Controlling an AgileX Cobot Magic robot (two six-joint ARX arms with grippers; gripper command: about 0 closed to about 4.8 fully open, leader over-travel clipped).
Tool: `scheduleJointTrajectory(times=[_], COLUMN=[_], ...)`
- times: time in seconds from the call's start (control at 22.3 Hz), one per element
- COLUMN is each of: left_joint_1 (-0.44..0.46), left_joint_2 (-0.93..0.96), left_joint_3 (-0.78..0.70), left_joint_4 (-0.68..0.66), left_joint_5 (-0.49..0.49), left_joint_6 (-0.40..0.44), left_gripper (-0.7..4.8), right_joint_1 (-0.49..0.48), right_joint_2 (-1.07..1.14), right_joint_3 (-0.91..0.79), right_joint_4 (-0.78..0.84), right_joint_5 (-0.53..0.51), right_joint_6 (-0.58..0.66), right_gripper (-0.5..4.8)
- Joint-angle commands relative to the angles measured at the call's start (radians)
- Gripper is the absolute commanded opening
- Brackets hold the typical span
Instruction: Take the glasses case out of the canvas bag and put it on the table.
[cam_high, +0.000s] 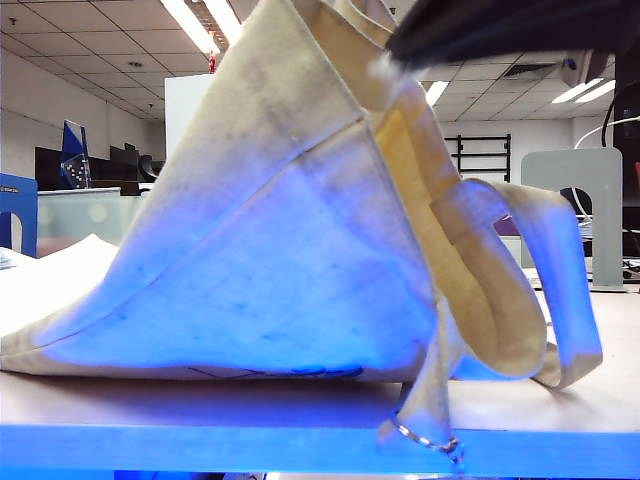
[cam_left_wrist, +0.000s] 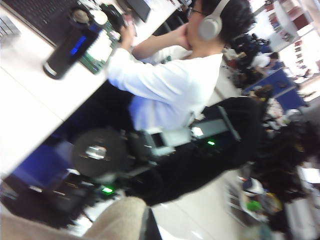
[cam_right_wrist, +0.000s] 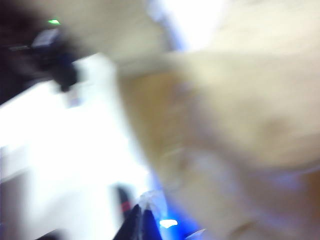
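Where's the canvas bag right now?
In the exterior view the canvas bag fills the middle, its top pulled up into a peak beside a dark arm, its base on the table, straps drooping on the right.

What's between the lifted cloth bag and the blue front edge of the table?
In the exterior view, only bare table shows between the canvas bag and the blue edge, apart from one strap end with a metal ring drooping over that edge.

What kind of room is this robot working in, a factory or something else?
It looks like an open office or lab, not a factory: fluorescent ceiling lights, a person wearing headphones seated at a desk, and the canvas bag on a table.
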Motion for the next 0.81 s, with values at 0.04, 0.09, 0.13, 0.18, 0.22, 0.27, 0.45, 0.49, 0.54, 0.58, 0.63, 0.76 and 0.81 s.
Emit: scheduleJointTrajectory(times=[0.04,0.09,0.13,0.18,0.22,0.27,0.45,0.49,0.54,0.58,0.63,0.76,0.81], left_joint_1=[-0.004,-0.005,-0.005,-0.005,-0.005,-0.005,-0.010,-0.010,-0.010,-0.010,-0.009,0.038,0.055], left_joint_2=[-0.007,-0.011,-0.012,-0.018,-0.022,-0.026,-0.034,-0.036,-0.036,-0.036,-0.034,-0.019,-0.013], left_joint_3=[0.005,0.006,0.007,0.007,0.007,0.007,0.007,0.007,0.007,0.006,0.006,0.005,0.005], left_joint_4=[0.027,0.028,0.029,0.028,0.028,0.028,0.119,0.181,0.251,0.307,0.352,0.328,0.309], left_joint_5=[0.125,0.130,0.128,0.129,0.141,0.162,0.177,0.201,0.217,0.215,0.205,0.179,0.179], left_joint_6=[-0.029,-0.034,-0.046,-0.055,-0.055,-0.055,-0.122,-0.152,-0.190,-0.208,-0.208,-0.203,-0.199], left_gripper=[-0.04,-0.04,-0.04,-0.04,-0.04,-0.04,-0.04,-0.04,-0.04,-0.04,-0.04,-0.04,-0.04], right_joint_1=[-0.013,-0.024,-0.038,-0.048,-0.060,-0.076,-0.169,-0.201,-0.223,-0.221,-0.189,-0.001,0.049], right_joint_2=[0.083,0.101,0.123,0.144,0.163,0.179,0.301,0.351,0.399,0.446,0.463,0.363,0.307], right_joint_3=[0.004,0.004,0.003,0.003,0.003,0.003,0.002,0.001,0.000,0.000,0.001,0.004,0.004], right_joint_4=[0.156,0.175,0.193,0.208,0.225,0.243,0.244,0.244,0.243,0.235,0.228,0.223,0.216], right_joint_5=[0.036,0.036,0.037,0.036,0.043,0.069,0.217,0.209,0.206,0.169,0.114,0.225,0.257], right_joint_6=[-0.007,-0.009,-0.014,-0.023,-0.041,-0.064,-0.177,-0.192,-0.193,-0.193,-0.183,-0.162,-0.121], right_gripper=[-0.05,-0.05,-0.05,-0.05,-0.05,-0.05,-0.05,-0.05,-0.05,-0.05,-0.05,-0.05,-0.05])
